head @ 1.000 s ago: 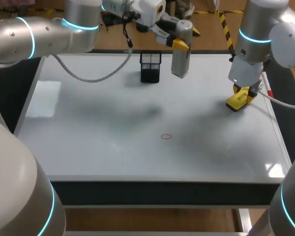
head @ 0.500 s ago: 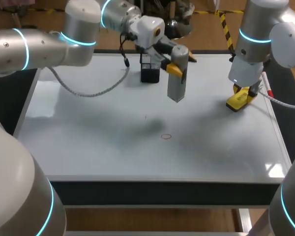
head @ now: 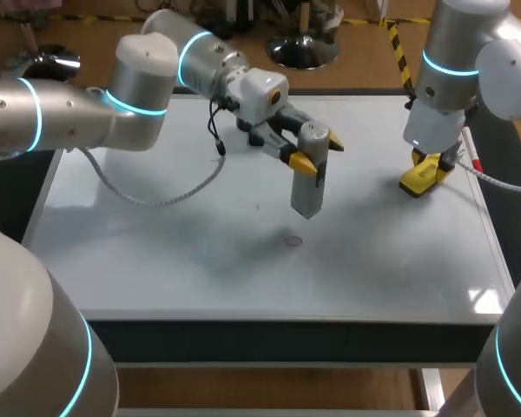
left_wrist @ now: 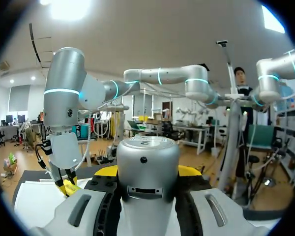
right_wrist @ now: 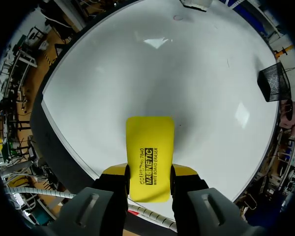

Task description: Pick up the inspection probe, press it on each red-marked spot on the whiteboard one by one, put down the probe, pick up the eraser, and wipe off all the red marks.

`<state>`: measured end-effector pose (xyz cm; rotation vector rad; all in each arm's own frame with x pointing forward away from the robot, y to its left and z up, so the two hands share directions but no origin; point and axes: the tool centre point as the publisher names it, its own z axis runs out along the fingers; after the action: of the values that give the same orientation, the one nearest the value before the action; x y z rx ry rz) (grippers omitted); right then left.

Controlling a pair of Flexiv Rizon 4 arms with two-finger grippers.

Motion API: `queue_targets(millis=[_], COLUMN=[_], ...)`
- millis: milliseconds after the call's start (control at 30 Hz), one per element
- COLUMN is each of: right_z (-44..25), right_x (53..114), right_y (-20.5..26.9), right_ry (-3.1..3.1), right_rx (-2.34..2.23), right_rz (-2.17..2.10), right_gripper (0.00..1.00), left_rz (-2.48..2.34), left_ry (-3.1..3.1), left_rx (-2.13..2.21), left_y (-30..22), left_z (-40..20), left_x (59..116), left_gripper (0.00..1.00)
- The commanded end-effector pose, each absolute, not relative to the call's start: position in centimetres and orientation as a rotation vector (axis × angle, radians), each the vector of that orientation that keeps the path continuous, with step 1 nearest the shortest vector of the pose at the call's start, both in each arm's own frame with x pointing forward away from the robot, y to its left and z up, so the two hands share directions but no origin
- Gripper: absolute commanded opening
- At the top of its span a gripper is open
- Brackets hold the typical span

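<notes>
The inspection probe (head: 307,178), a grey cylinder, hangs upright in my left gripper (head: 317,149), which is shut on its upper part. Its tip hovers just above and behind the small red mark (head: 293,241) on the whiteboard (head: 156,252). In the left wrist view the probe (left_wrist: 147,167) fills the space between the fingers. My right gripper (head: 427,170) is shut on the yellow eraser (head: 419,178), which is held a little above the board near its right edge. The right wrist view shows the eraser (right_wrist: 150,157) between the fingers, with the red mark (right_wrist: 178,17) far ahead.
A black mesh basket (right_wrist: 275,81) stands at the back of the board; in the head view my left arm hides it. The whiteboard's right edge (head: 491,234) runs close beside the eraser.
My left arm has carried the probe from the back by the basket forward and down, to just above the red mark. The right arm and eraser have not moved.
</notes>
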<state>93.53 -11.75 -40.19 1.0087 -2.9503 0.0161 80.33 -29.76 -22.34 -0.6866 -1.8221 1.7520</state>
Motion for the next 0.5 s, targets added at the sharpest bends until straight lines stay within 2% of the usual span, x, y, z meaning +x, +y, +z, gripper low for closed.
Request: queue_targets(millis=[33,500], right_z=[-40.2,-40.2], right_x=[93.6,93.6], right_y=[-11.8,-11.8], right_ry=[-2.947,-2.947], right_rx=[1.010,1.010], right_rz=[0.022,0.022], right_gripper=[0.00,0.00], left_rz=[1.768,1.796], left_ry=[-1.841,-1.846], left_rx=[-0.668,-0.681], left_y=[-29.1,-27.7], left_z=[-22.7,-24.8], left_x=[78.9,76.9], left_gripper=[0.00,0.00])
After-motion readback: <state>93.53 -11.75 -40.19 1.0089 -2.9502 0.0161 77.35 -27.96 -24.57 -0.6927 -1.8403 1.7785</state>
